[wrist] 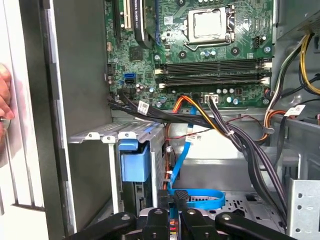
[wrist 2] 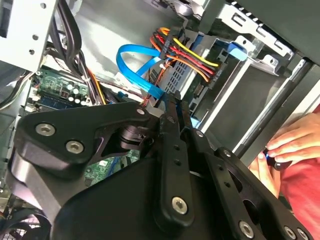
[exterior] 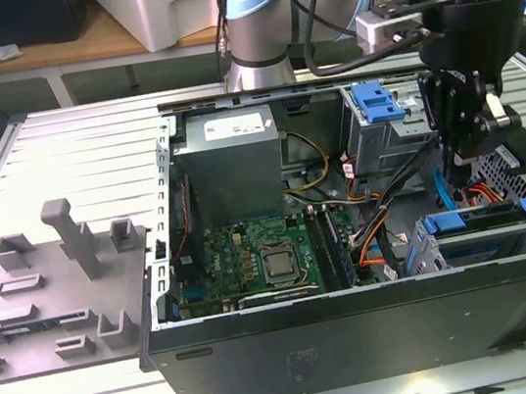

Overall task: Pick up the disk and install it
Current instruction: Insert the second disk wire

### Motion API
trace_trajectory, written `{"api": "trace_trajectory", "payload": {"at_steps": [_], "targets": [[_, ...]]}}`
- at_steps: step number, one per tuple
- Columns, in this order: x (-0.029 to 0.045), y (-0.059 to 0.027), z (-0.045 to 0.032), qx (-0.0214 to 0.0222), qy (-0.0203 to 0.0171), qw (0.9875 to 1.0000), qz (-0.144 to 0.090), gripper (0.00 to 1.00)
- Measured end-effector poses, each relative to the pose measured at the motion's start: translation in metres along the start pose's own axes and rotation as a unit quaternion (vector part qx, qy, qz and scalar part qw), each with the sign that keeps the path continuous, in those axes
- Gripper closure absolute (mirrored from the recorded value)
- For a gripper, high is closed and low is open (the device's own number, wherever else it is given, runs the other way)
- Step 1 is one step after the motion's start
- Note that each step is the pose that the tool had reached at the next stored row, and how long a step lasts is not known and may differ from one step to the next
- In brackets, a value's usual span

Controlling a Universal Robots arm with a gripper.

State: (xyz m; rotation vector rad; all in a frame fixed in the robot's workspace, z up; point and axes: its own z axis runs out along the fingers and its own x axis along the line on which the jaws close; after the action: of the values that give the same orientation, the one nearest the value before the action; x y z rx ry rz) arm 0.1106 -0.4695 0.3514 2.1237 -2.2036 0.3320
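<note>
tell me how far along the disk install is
Done, it seems: the disk already sits in the drive bay at the exterior view's right, with its blue rail on top. In hand: the gripper hangs just above that bay holding the blue cable, carrying no disk. Left: whether the disk is fully latched or cabled cannot be told.

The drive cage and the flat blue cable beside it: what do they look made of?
The drive cage looks like bare grey sheet metal: thin folded edges, punched holes, dull sheen. The flat blue cable looks like flexible plastic-sheathed ribbon, smooth and glossy, curling in loops just ahead of the claw.
</note>
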Motion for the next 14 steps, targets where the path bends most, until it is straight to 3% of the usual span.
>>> {"api": "trace_trajectory", "payload": {"at_steps": [5,7,10,11,13,14], "targets": [[0.0049,-0.0081,0.0015,-0.013,0.0004,0.9999,-0.003,0.84],[0.0065,-0.0109,0.0021,-0.0157,0.0001,0.9999,-0.003,0.84],[0.0102,-0.0139,0.003,-0.0174,-0.0063,0.9998,-0.003,0.84],[0.0123,-0.0148,0.0035,-0.0181,-0.0124,0.9998,-0.002,0.84],[0.0164,-0.0155,0.0044,-0.0193,-0.033,0.9993,-0.001,0.84],[0.018,-0.0157,0.0046,-0.0197,-0.0374,0.9991,0.0,0.84]]}}
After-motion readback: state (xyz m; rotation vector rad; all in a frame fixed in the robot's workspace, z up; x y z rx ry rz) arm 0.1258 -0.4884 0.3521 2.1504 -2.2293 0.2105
